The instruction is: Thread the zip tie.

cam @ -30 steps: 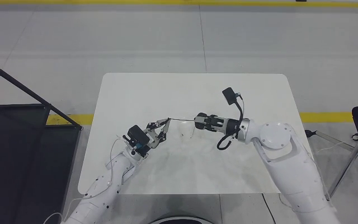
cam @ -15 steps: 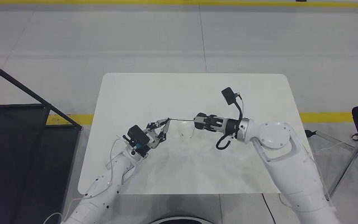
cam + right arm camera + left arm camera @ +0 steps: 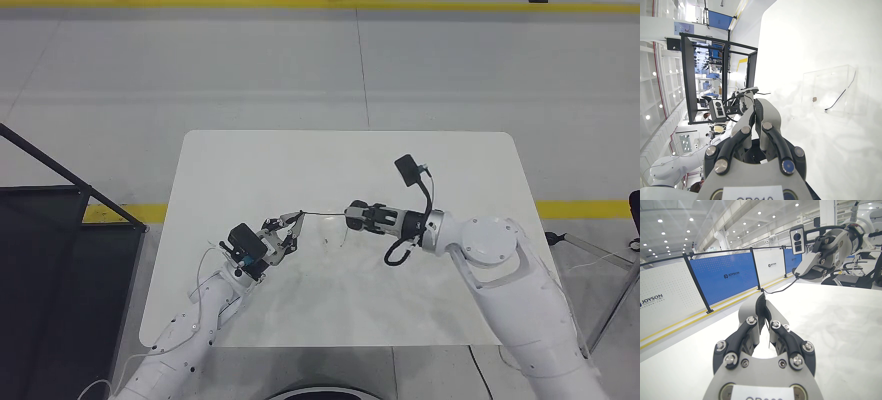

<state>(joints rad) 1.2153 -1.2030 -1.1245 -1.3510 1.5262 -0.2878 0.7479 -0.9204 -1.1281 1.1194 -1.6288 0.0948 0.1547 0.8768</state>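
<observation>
A thin black zip tie (image 3: 322, 212) spans the gap between both grippers above the middle of the white table (image 3: 450, 290). My left gripper (image 3: 297, 216) is shut on one end; in the left wrist view the tie (image 3: 780, 291) leaves its fingertips (image 3: 762, 296) and a short tail hangs between the fingers. My right gripper (image 3: 347, 213) is shut on the other end, seen opposite (image 3: 797, 274). In the right wrist view the shut right gripper (image 3: 755, 106) points at the left gripper (image 3: 747, 91), where the tie's tip (image 3: 764, 93) sticks out.
A small clear box (image 3: 333, 236) stands on the table just below the two grippers. In the right wrist view, the box (image 3: 829, 75) holds another black zip tie (image 3: 840, 95). A black frame (image 3: 60, 180) stands off the table's left side.
The right arm has edged slightly toward the left gripper. The left arm and the tie look unchanged.
</observation>
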